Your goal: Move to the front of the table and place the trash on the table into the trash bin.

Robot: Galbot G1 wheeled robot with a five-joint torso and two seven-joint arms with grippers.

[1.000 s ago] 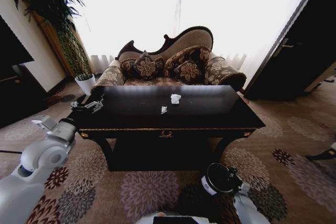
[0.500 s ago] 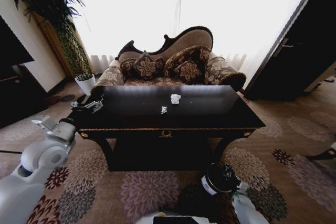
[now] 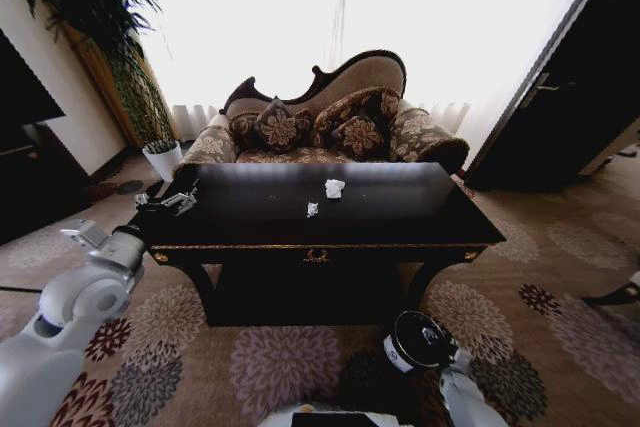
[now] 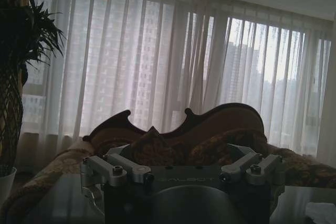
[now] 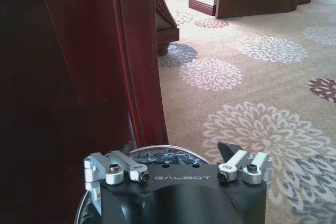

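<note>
The glossy black table (image 3: 400,222) stands straight ahead. On its top lie a white paper wad (image 3: 334,188) and, nearer me, a tiny white scrap (image 3: 312,209); the wad (image 4: 320,213) also shows in the left wrist view. My left gripper (image 3: 170,202) hovers open over the table's left end, well apart from both bits. On the carpet at the lower right stands the black trash bin (image 3: 412,340). My right gripper (image 3: 440,339) hangs open just above its rim (image 5: 157,149), with nothing between its fingers (image 5: 229,148).
A patterned sofa (image 3: 320,127) sits behind the table, below a bright curtained window. At the left stand a tall plant in a white pot (image 3: 163,159) and a dark cabinet (image 3: 25,147). A dark door (image 3: 570,97) is on the right. Flowered carpet lies open around the bin.
The right arm has moved slightly left over the bin. The left arm and the bits on the table have not moved.
</note>
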